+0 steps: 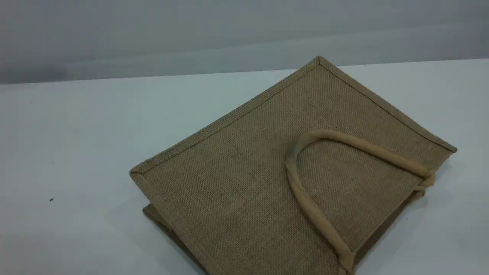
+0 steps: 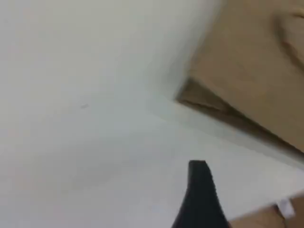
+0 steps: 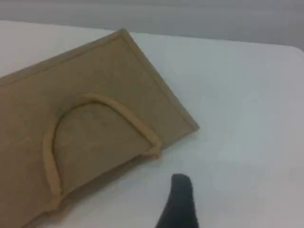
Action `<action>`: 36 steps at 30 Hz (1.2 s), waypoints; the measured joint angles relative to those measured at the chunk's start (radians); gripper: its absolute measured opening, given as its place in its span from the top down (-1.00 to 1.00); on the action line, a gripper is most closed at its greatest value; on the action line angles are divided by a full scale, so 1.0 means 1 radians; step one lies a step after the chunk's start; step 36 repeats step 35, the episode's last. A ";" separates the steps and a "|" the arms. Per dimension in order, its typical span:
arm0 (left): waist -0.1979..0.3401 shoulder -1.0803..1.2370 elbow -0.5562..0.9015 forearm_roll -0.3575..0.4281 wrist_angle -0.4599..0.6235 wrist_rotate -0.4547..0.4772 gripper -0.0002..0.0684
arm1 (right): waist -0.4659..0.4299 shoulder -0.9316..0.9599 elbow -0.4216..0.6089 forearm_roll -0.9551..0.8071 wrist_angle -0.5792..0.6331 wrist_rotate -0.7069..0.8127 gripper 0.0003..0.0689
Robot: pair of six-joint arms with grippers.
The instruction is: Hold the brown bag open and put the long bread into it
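The brown bag point(image 1: 267, 172) lies flat on the white table point(image 1: 76, 133), right of centre, with its panels pressed together. One beige loop handle point(image 1: 305, 198) rests on its top panel. The long bread is out of view. Neither arm shows in the scene view. In the left wrist view a black fingertip point(image 2: 199, 180) hovers over bare table, with a corner of the bag point(image 2: 247, 61) ahead to its right. In the right wrist view a black fingertip point(image 3: 180, 194) hangs over the table just off the handle end of the bag point(image 3: 95, 71). Nothing is held by either gripper.
The table's far edge point(image 1: 153, 76) meets a grey wall. Bare white tabletop stretches left of the bag point(image 1: 57, 172) and along its right side point(image 3: 247, 118). A blurred tan patch with a white bit point(image 2: 285, 211) sits in the left wrist view's bottom right corner.
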 joint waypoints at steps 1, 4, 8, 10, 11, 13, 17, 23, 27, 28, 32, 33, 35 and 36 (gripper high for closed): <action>0.046 0.000 0.000 0.000 0.000 0.000 -0.34 | 0.000 0.000 0.000 0.000 0.000 0.000 -0.54; 0.138 -0.015 0.000 0.000 0.000 0.000 -0.34 | 0.000 0.000 0.000 0.000 0.000 0.000 -0.54; 0.174 -0.077 0.000 0.000 0.000 0.000 -0.34 | 0.000 0.000 0.000 0.000 0.000 0.000 -0.54; 0.193 -0.108 0.000 0.000 0.001 -0.001 -0.34 | 0.000 0.000 0.000 0.000 0.000 0.000 -0.54; 0.205 -0.124 0.000 0.000 0.001 -0.001 -0.34 | 0.000 0.000 0.000 0.000 0.000 0.000 -0.54; 0.220 -0.135 -0.001 0.000 0.001 0.000 -0.34 | 0.000 0.000 0.000 0.000 0.000 0.000 -0.54; 0.216 -0.135 -0.001 0.000 0.001 0.000 -0.34 | 0.000 0.000 0.000 0.000 -0.001 0.000 -0.54; 0.209 -0.134 -0.001 0.000 0.000 0.000 -0.34 | 0.001 0.000 0.000 0.000 0.000 0.000 -0.54; 0.209 -0.134 -0.001 0.000 0.000 0.000 -0.34 | 0.001 0.000 0.000 0.000 0.000 0.000 -0.54; 0.209 -0.134 -0.001 0.000 0.000 0.000 -0.34 | 0.001 0.000 0.000 0.000 0.000 0.000 -0.54; 0.209 -0.134 -0.001 0.000 -0.002 0.000 -0.34 | 0.001 0.000 0.000 0.000 0.000 0.000 -0.54; 0.209 -0.134 -0.001 0.000 -0.002 0.000 -0.34 | 0.001 0.000 0.000 0.000 0.000 0.000 -0.54; 0.209 -0.134 -0.001 0.000 -0.002 0.000 -0.34 | 0.001 0.000 0.000 0.000 0.000 0.000 -0.54; 0.209 -0.134 -0.001 0.000 -0.002 0.000 -0.34 | 0.001 0.000 0.000 0.000 0.000 0.000 -0.54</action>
